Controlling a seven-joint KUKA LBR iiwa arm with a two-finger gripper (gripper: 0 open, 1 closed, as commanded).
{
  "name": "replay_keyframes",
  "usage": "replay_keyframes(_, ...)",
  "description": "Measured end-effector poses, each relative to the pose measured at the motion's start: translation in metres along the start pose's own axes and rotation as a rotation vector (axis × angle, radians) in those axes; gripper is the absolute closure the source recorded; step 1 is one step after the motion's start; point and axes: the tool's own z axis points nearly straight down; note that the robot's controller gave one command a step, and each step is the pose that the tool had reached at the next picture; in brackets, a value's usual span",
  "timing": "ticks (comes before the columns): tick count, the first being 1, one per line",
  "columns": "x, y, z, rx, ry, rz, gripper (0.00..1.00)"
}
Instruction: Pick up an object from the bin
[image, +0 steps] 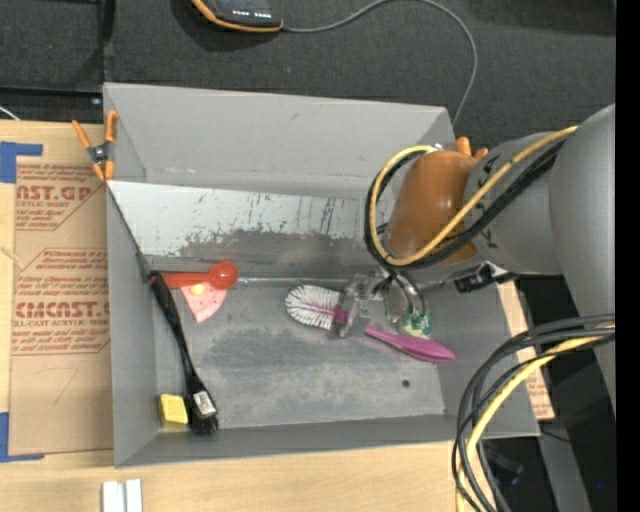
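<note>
Nearest the lens is the grey arm (570, 200), coming in from the right of the camera view with an orange cover (430, 205) at its wrist and yellow-and-black cables (385, 190) looped round it. Below the cover the claw (378, 302) hangs low over the right half of the bin's floor, its two metal fingers (354, 298) standing apart, so it looks spread rather than closed. Right under it lies a brush (330, 312) with a white bristle head pointing left and a pink-purple handle running out to the lower right; the brush's neck is just beside the claw, and whether they touch cannot be told. A small green thing (418, 323) sits by the claw's right side, close above the handle. Well apart, at the left of the grey bin (270, 140), a red spoon (205, 277) lies against the back slope with a pink scrap (206, 303) just below it. A long black tool (180, 345) runs down the left wall to a yellow block (173, 411) in the front corner.
</note>
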Motion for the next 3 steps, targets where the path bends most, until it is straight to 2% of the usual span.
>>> replay_keyframes(2,0.001,0.001,-0.020,-0.001,0.001,-0.001,1.00)
replay_keyframes(3,0.001,0.001,-0.048,-0.001,0.002,-0.001,1.00)
